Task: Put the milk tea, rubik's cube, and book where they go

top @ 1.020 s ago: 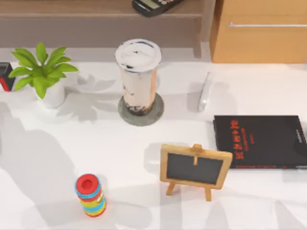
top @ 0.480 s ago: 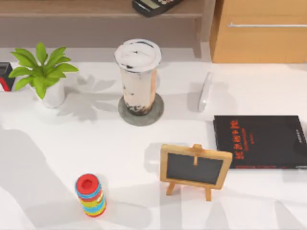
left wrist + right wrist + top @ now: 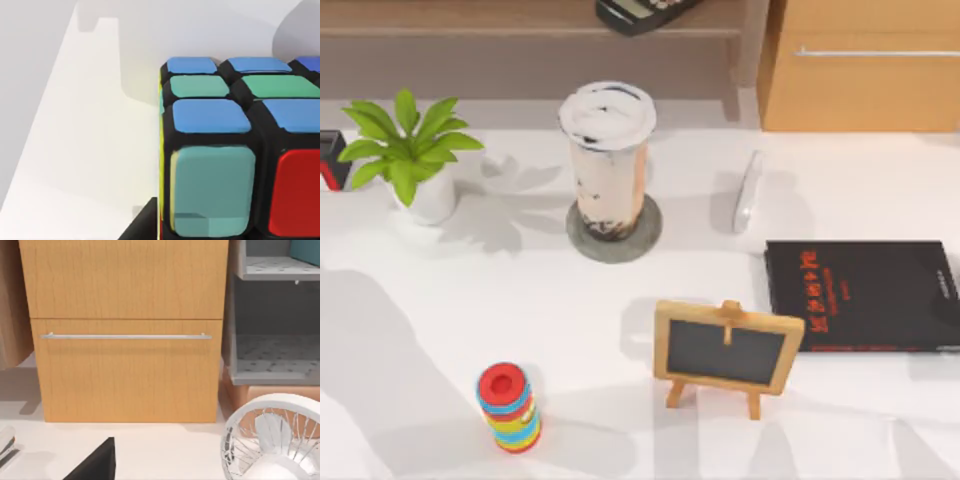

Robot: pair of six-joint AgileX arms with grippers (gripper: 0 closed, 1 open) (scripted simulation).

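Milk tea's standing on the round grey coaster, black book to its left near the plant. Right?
One thing is off. The milk tea does stand upright on the round grey coaster, but the black book lies to its right, at the table's right edge, not near the plant, which stands to the left of the cup. The top view shows it.

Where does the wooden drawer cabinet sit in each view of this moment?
Top view: wooden drawer cabinet at the far right, behind the black book.
Right wrist view: the cabinet seen front-on, white fan nearby.
Left wrist view: faces the rubik's cube instead.
Shared landmark: its silver handle.
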